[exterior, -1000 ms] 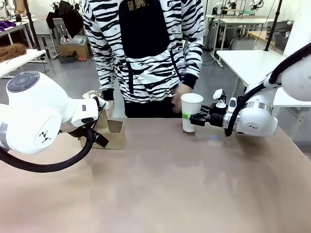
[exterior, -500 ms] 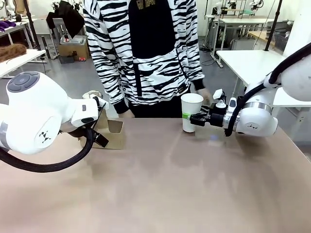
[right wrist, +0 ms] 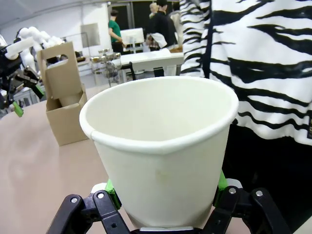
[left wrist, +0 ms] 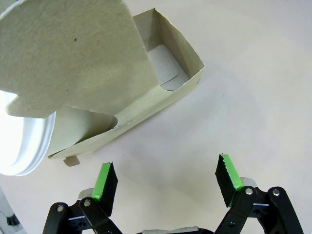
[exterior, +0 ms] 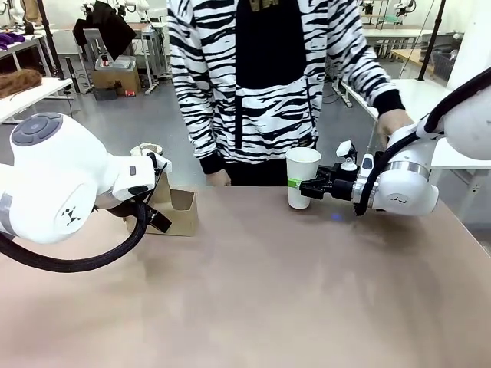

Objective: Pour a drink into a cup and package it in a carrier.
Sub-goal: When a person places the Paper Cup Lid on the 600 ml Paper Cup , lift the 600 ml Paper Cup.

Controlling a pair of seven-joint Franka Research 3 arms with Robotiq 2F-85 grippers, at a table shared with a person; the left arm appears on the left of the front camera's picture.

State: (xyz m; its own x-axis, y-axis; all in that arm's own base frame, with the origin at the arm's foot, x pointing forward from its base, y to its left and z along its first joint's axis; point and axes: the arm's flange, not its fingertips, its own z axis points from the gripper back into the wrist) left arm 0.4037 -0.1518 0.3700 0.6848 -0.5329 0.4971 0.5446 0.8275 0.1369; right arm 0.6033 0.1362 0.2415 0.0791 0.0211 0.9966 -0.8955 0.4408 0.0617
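A white paper cup [exterior: 302, 176] stands upright at the table's far edge, with my right gripper [right wrist: 163, 197] shut on its lower part from the right. Its inside [right wrist: 161, 122] looks empty in the right wrist view. The brown cardboard carrier [exterior: 176, 211] sits at the far left, with a white cup [left wrist: 24, 141] in one slot behind the handle panel [left wrist: 73, 53]. My left gripper [left wrist: 166, 178] hovers open just beside the carrier [left wrist: 165, 97], nothing between its green pads. The drink is out of view.
A person in a black-and-white striped top stands at the far side. One hand [exterior: 219, 178] rests at the table edge; the other hand [exterior: 395, 123] reaches right, above my right arm. A bare stretch of the brown table [exterior: 268, 291] lies in front.
The person has stepped to the right and moved a hand away from the cup, out towards the right. Both grippers, the cup and the carrier have stayed put.
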